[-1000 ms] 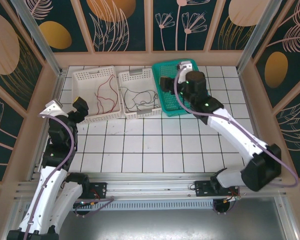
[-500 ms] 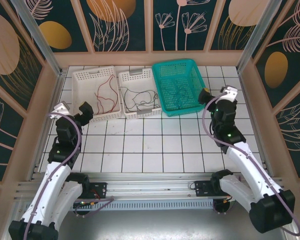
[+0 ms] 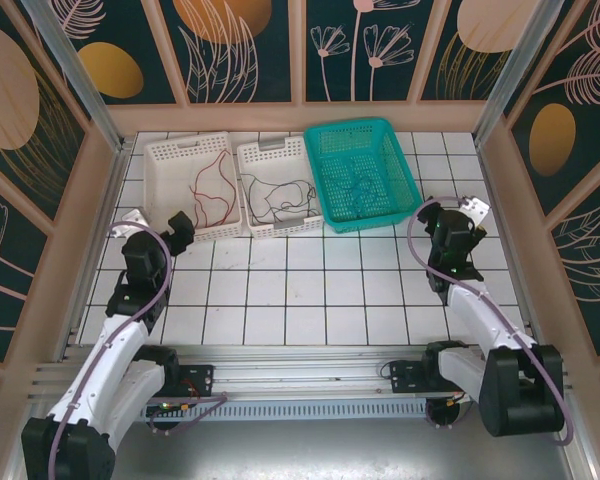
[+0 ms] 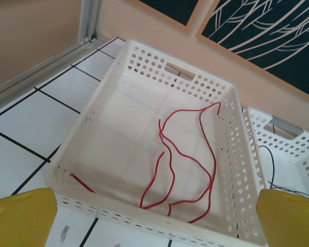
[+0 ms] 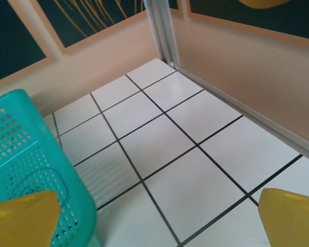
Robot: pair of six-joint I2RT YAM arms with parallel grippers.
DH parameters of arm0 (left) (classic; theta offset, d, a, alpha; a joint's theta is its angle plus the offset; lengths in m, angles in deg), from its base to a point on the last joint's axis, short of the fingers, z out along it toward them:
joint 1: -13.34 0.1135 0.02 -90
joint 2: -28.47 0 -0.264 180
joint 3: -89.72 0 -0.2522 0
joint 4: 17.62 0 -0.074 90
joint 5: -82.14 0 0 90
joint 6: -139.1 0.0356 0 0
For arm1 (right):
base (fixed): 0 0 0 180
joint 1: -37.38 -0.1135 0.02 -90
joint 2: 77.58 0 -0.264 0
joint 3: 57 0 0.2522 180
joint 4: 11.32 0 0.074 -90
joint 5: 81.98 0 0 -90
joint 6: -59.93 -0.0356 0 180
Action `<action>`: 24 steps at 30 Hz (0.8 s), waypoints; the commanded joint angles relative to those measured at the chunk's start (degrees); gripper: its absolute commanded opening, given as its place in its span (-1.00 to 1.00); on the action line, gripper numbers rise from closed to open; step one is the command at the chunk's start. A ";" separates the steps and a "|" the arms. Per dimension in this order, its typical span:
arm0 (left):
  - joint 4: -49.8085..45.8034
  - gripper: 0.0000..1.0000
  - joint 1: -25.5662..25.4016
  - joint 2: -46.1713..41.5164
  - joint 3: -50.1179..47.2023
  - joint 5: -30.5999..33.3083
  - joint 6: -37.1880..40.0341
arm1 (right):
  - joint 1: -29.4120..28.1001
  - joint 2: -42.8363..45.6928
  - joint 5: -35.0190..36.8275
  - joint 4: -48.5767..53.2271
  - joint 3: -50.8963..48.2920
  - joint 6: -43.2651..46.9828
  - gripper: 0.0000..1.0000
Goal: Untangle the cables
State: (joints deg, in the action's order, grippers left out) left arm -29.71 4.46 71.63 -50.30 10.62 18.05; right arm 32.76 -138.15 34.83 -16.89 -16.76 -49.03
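Noting left gripper (image 3: 177,226) and right gripper (image 3: 430,212): jaws spread, empty. Red cables (image 4: 183,159) lie lengthwise in the white basket (image 4: 175,77), straight ahead of left jaws. Dark cable (image 3: 360,186) sits in teal basket (image 3: 348,125), beside right jaws.

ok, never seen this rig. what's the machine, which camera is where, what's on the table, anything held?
Two white robot arms sit at the near edge of a white tiled table. One picture looks down from above; the other two come from wrist cameras, yellow fingertips at the bottom corners. Baskets stand at the back: a white perforated plastic basket with thin red wires, a second white basket with thin black wires, a teal mesh basket with dark wire. The left gripper faces the red-wire basket, the right gripper bare tiles beside the teal one. Both are open, holding nothing.
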 commanded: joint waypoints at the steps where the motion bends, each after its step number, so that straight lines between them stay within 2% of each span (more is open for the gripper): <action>1: 3.20 0.97 0.19 0.82 -0.86 -0.15 2.43 | 1.65 -3.45 1.04 -10.19 -2.25 1.03 0.98; 8: 4.97 0.97 0.19 3.58 -1.87 0.06 3.96 | 3.82 -14.07 -1.80 -22.93 -5.48 4.43 0.98; 12: 6.23 0.97 0.19 6.50 -2.02 0.16 4.42 | 4.21 -20.26 -5.83 -30.01 -6.57 7.79 0.98; 18: 8.98 0.97 0.19 10.71 -2.49 1.11 5.51 | 7.26 -21.85 -17.07 -32.08 -5.84 11.36 0.98; 20: 9.30 0.97 0.18 12.03 -2.11 1.42 6.19 | 9.19 -22.54 -19.51 -33.54 -6.05 10.96 0.98; 21: 9.39 0.97 0.25 12.64 -1.81 1.16 7.23 | 10.33 -23.29 -20.71 -38.70 -8.07 10.61 0.98; 24: 9.85 0.97 0.22 14.23 -0.95 2.45 8.68 | 10.15 -23.22 -20.96 -37.90 -7.76 11.05 0.98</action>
State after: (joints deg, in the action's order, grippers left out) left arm -22.58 4.46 84.83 -52.31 11.06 24.09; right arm 42.86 -160.88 17.91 -49.28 -23.66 -39.08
